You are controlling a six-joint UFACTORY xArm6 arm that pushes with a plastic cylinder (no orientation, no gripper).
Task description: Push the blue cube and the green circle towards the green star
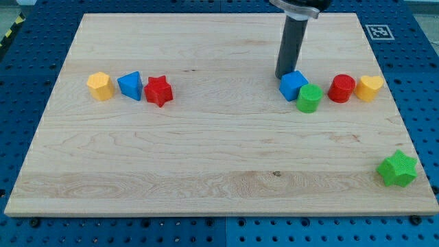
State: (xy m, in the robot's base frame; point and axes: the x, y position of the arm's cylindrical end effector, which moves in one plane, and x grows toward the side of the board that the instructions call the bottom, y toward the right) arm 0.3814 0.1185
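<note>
I count eight blocks on the wooden board (pixel 206 158), no two alike. At the view's left sits a row of three: one yellow hexagon-like block (pixel 100 86), then one blue triangle (pixel 130 85) just beside it, then one red star (pixel 158 90) touching or nearly touching the triangle.

Well apart, towards the view's right, is a second cluster of four. First comes the one blue cube (pixel 293 85), with the one green circle (pixel 309 99) touching its lower right corner. Next is one red cylinder (pixel 341 88), just beside the circle, and then one yellow heart (pixel 370 88) against it.

The one green star (pixel 397 169) lies alone near the board's lower right corner, well below the cluster.

My rod comes down from the view's top, roughly upright with a slight lean, and my tip (pixel 283 75) rests at the upper left edge of the blue cube, touching or just short of it. I have no claw on this rig, only the rod, so there is nothing open or closed to report.
</note>
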